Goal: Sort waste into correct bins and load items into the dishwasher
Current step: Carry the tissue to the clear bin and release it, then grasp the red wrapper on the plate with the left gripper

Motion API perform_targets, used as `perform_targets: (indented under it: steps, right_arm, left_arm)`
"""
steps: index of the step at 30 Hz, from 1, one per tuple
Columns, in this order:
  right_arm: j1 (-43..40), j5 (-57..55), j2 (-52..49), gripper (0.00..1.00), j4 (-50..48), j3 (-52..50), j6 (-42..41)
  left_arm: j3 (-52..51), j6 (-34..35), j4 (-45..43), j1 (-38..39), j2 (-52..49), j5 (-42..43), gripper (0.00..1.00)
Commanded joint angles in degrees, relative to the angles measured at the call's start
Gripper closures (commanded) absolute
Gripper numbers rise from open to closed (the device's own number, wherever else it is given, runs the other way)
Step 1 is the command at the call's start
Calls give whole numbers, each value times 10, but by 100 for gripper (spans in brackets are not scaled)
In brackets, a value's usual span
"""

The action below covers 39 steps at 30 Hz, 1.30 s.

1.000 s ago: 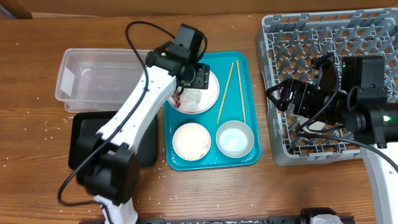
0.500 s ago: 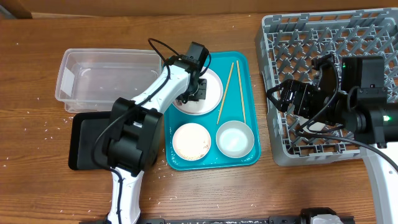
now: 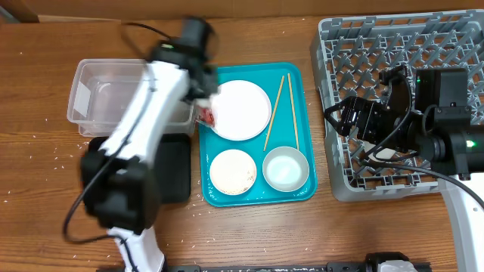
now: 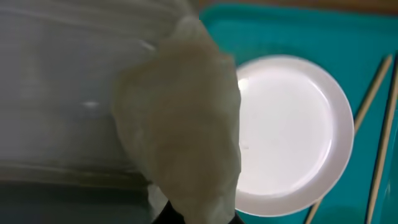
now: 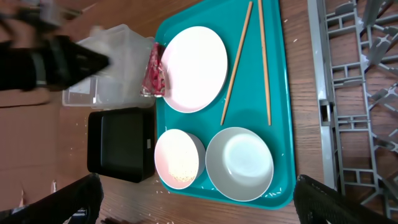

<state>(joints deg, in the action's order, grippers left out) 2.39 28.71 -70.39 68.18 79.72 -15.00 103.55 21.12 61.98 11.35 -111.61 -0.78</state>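
My left gripper [image 3: 203,102] is shut on the crumpled white tissue wad [image 4: 186,124], blurred with motion over the teal tray's left edge beside the clear tub [image 3: 113,98]. The red wrapper [image 3: 206,115] shows just under it; I cannot tell whether it is gripped too. The large white plate [image 3: 240,109] is bare. A small white dish [image 3: 232,171] holds rice grains [image 5: 180,171] next to the pale bowl [image 3: 285,168], and the two chopsticks [image 3: 275,112] lie beside the plate. My right gripper [image 3: 342,119] hangs open and empty over the grey dish rack's [image 3: 378,45] left edge.
The black tray [image 3: 178,174] sits in front of the clear tub, left of the teal tray [image 3: 302,193]. Loose rice grains [image 3: 57,155] are scattered on the wooden table around both. The right arm's body covers the rack's right half.
The left gripper shut on the waste on the large plate, lifted it and swung left toward the clear tub. The plate is now bare. The right arm has not moved.
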Motion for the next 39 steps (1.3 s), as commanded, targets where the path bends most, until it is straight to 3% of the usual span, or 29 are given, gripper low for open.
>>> perform_targets:
  steps: [1, 2, 3, 4, 5, 13, 18, 24, 28, 36, 39]
  right_arm:
    - [3, 5, 2, 0, -2, 12, 0]
    - [3, 5, 2, 0, -2, 12, 0]
    - [3, 5, 2, 0, -2, 12, 0]
    - [3, 5, 2, 0, -3, 12, 0]
    - [3, 5, 2, 0, -3, 12, 0]
    - [3, 5, 2, 0, -1, 12, 1]
    - [3, 5, 2, 0, -2, 12, 0]
    - [3, 5, 2, 0, -1, 12, 1]
    - [3, 5, 2, 0, 3, 12, 0]
    - [3, 5, 2, 0, 2, 12, 0]
    - [3, 5, 2, 0, 2, 12, 0]
  left_arm:
    - [4, 16, 12, -53, -4, -34, 96]
    - [3, 16, 12, -64, -12, -35, 84]
    - [3, 16, 12, -72, -22, -30, 52]
    - [3, 12, 12, -77, -30, -23, 32]
    - [3, 0, 14, -79, -39, -16, 28]
    - [16, -18, 12, -57, 7, -9, 34]
    - [16, -45, 6, 13, 37, -21, 37]
    - [3, -56, 19, 126, -27, -193, 31]
    - [3, -16, 30, 151, -96, -260, 32]
    - [3, 21, 42, 152, -175, -303, 43]
    - [3, 23, 43, 152, -184, -308, 63]
